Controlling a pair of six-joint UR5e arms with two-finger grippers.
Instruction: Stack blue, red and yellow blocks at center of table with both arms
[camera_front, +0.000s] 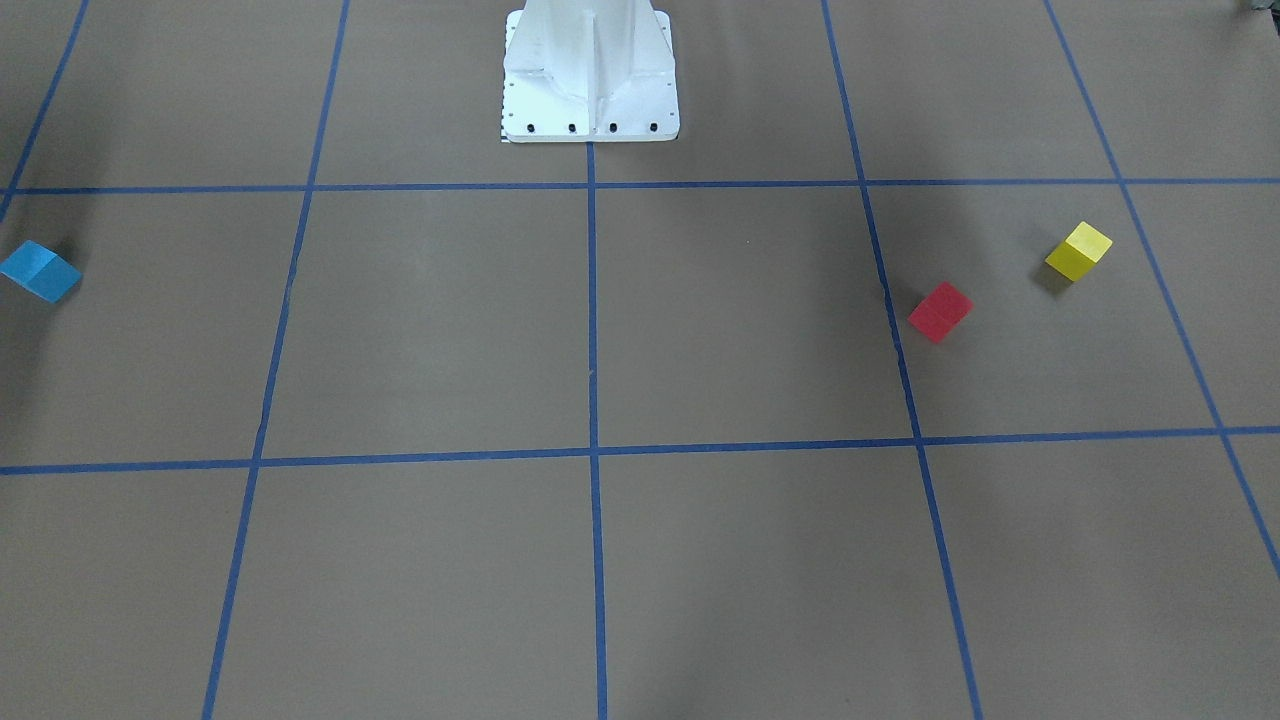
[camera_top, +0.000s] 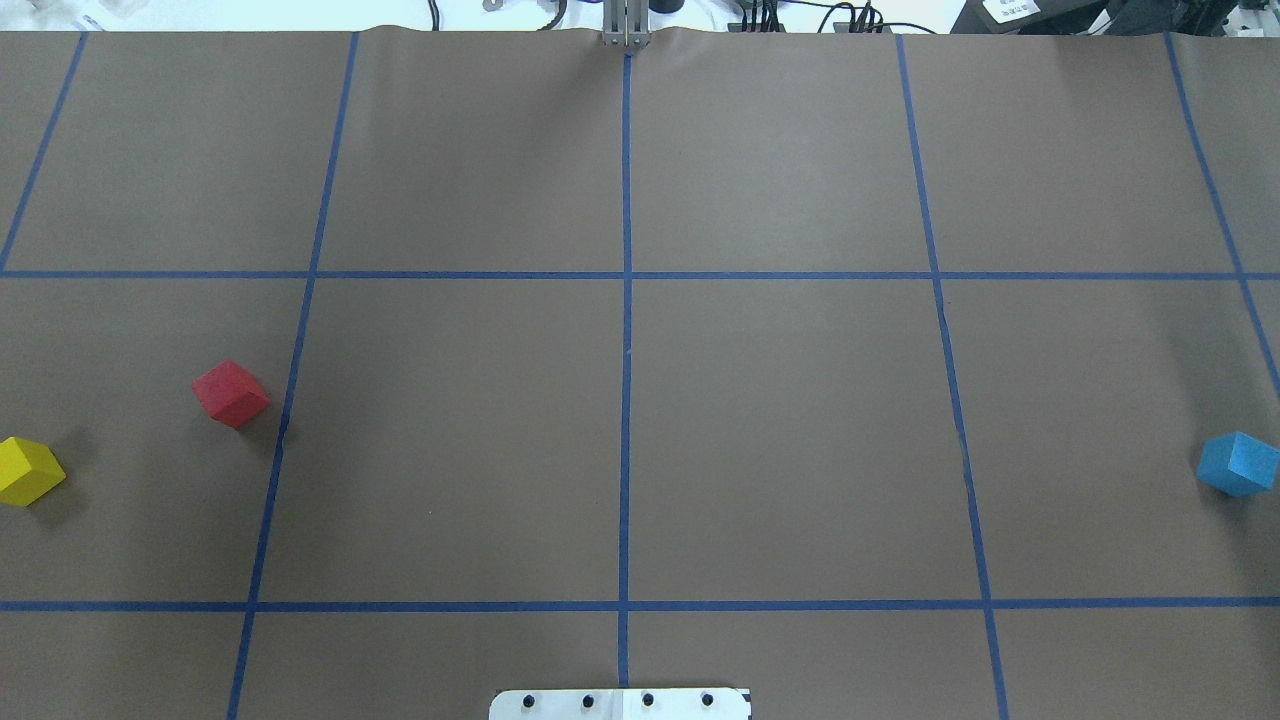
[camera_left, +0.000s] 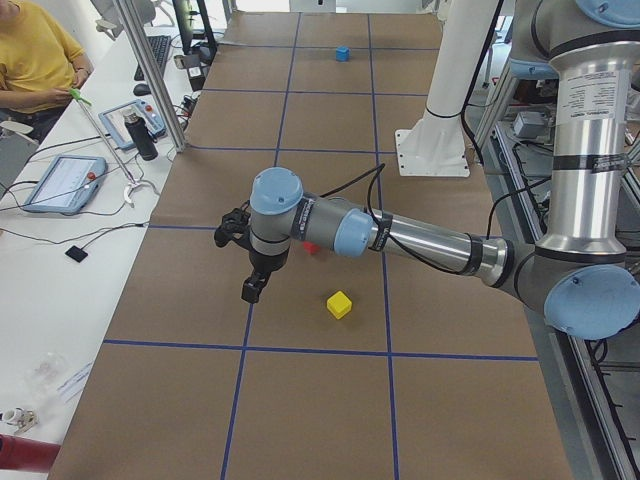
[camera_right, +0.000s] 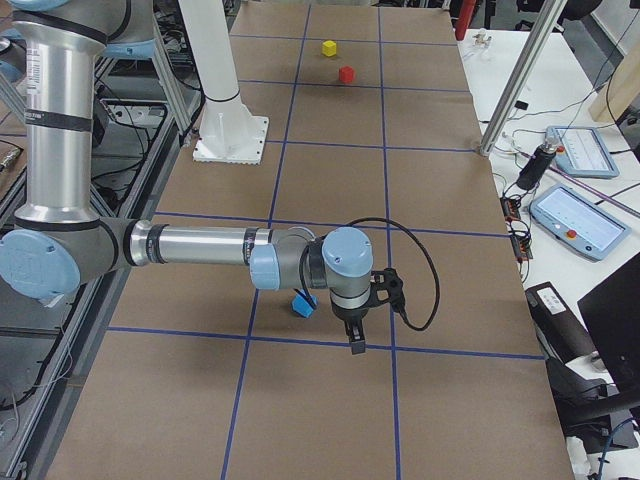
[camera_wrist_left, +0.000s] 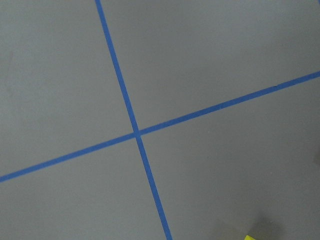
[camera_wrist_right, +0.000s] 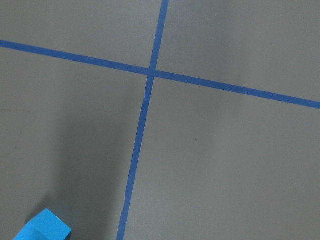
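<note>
The blue block (camera_top: 1238, 464) lies at the table's far right, also seen in the front view (camera_front: 40, 270) and the right wrist view (camera_wrist_right: 42, 227). The red block (camera_top: 231, 393) and the yellow block (camera_top: 28, 470) lie at the far left, apart from each other. My left gripper (camera_left: 254, 290) hangs above the table near the red block (camera_left: 311, 247), left of the yellow block (camera_left: 339, 304). My right gripper (camera_right: 356, 340) hangs just beyond the blue block (camera_right: 303, 302). Both show only in side views, so I cannot tell whether they are open or shut.
Blue tape lines divide the brown table into squares. The white robot pedestal (camera_front: 590, 75) stands at the table's near middle edge. An operator in yellow (camera_left: 30, 55) sits beside a side bench with tablets (camera_left: 62, 183) and metal posts (camera_left: 148, 70).
</note>
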